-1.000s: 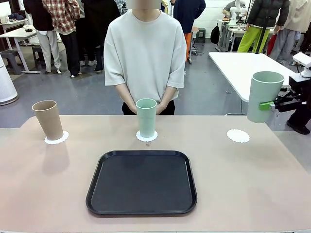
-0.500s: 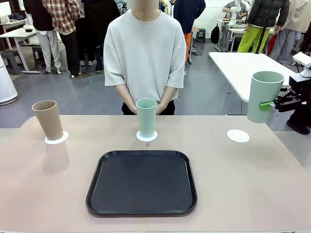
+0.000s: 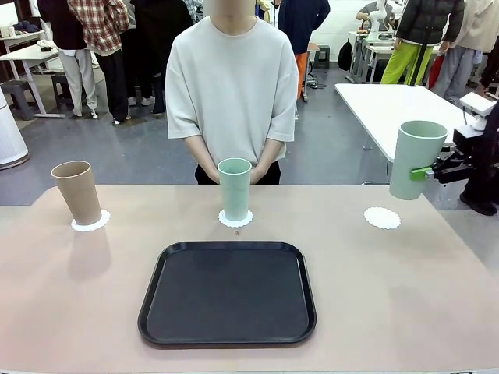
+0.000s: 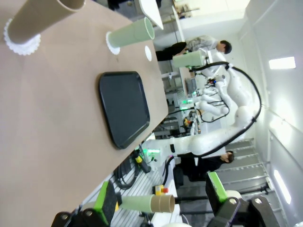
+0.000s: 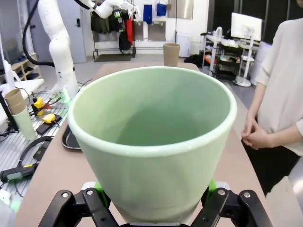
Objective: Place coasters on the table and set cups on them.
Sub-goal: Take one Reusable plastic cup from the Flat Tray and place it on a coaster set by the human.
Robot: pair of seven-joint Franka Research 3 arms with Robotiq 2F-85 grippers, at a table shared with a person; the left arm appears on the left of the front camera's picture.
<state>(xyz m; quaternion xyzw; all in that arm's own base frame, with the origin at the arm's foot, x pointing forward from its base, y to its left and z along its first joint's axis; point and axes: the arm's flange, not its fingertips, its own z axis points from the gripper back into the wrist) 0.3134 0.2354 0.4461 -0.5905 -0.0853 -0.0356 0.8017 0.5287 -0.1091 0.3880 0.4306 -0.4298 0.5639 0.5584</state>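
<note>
1. Right gripper (image 3: 425, 171): clamped on a green cup (image 3: 415, 158) low on its side, holding it upright in the air over the table's right side, above and right of the bare coaster. In the right wrist view the cup (image 5: 152, 142) sits between the green pads, mouth open and empty.
2. Left gripper (image 4: 158, 201): jaws spread wide, nothing between the fingers (image 4: 105, 204); it hangs off the table's near left side.
3. Table (image 3: 405, 288): beige-pink top, rounded corners.
4. Bare coaster (image 3: 382, 218): white, scalloped, lies flat near the far right corner with nothing on it.
5. Middle green cup (image 3: 235, 189): upright on its coaster (image 3: 235, 219) at the middle of the far edge, just beyond the tray.
6. Tan cup (image 3: 76, 192): stands on a coaster (image 3: 90, 221) near the far left corner, leaning a little to the left.
7. Tray (image 3: 228, 293): black, rounded square, empty, centred toward the near edge.
8. Person (image 3: 232, 86): stands behind the far edge, hands clasped low, behind the middle cup; not touching anything on the table.
</note>
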